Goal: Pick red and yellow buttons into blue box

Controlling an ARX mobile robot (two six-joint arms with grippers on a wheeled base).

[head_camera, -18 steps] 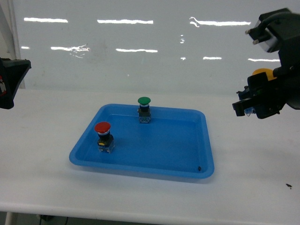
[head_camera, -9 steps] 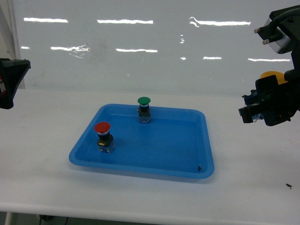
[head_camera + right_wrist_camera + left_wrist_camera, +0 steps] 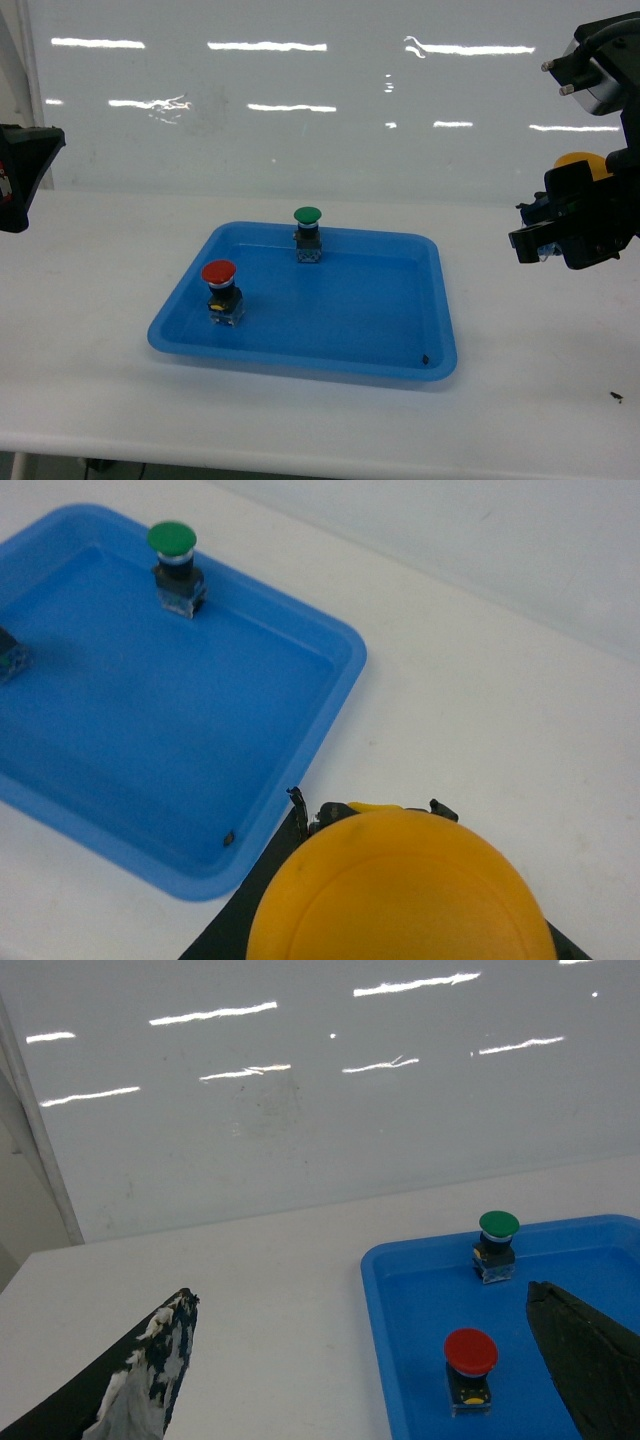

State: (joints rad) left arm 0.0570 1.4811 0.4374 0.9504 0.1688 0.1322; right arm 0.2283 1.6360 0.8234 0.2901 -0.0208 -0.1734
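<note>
On the white table [image 3: 90, 330]: shallow blue plastic box [image 3: 400, 315] containing red-capped button [image 3: 221, 290] and green-capped button [image 3: 307, 234]; yellow-capped button [image 3: 400, 890] pinched in right gripper [image 3: 560, 235], raised beside box; left gripper [image 3: 370, 1370] spread

The right gripper [image 3: 548, 240] is a blocky black assembly of angular plastic housings, its forward edge stepped and showing a small pale, translucent patch near the tips. Above it sits a black-cased module with a light grey face [image 3: 590, 85], from whose upper left corner two short silver pins or screws stick out. The left gripper [image 3: 380, 1360] shows as two matte black tapering fingers [image 3: 140, 1375]; the finger on the left is scuffed, its coating worn into whitish-grey patches. In the head view its housing is a dark wedge [image 3: 25, 175] with a small red mark at its left edge.
</note>
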